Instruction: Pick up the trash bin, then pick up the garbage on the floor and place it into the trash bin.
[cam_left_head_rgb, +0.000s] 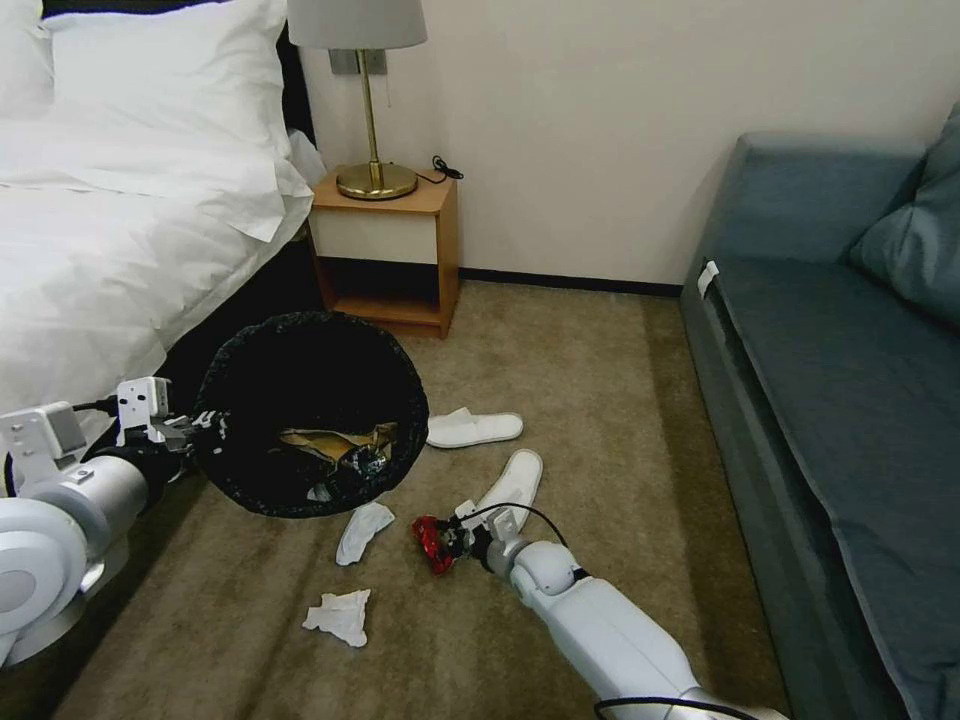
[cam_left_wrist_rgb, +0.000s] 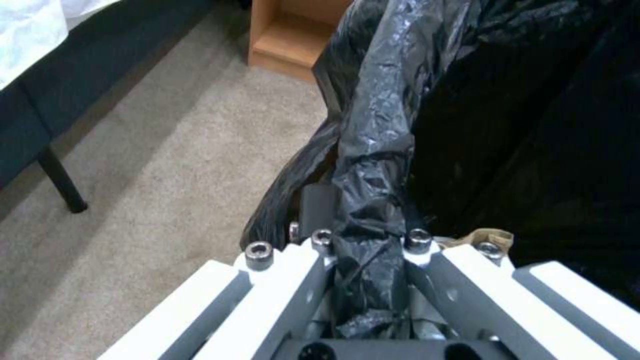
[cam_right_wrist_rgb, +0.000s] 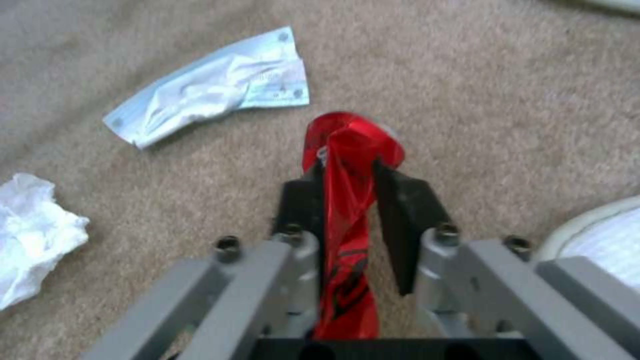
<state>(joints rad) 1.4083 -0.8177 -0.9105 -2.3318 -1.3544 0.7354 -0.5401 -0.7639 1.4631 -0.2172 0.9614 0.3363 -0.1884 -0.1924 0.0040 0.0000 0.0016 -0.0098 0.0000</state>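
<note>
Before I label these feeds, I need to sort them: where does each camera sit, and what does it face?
Head view: on the head, looking down at carpet; both arms show, left gripper holding the trash bin, right gripper open around a red wrapper.
Left wrist view: faces the bin's bag-covered rim; own fingers show.
Right wrist view: faces the floor; own fingers are open around the wrapper.
Shared with head view: white tissue, flat white wrapper.

Soft, even room light is filling the head view, with the white bedding (cam_left_head_rgb: 110, 190) washing out near pure white and the space under the bed falling into deep shadow. The black bag lining the trash bin (cam_left_wrist_rgb: 380, 125) is catching small glossy highlights while its inside is sinking to featureless black. Both wrist views are looking soft, the carpet (cam_right_wrist_rgb: 500, 90) blurring toward the edges.
</note>
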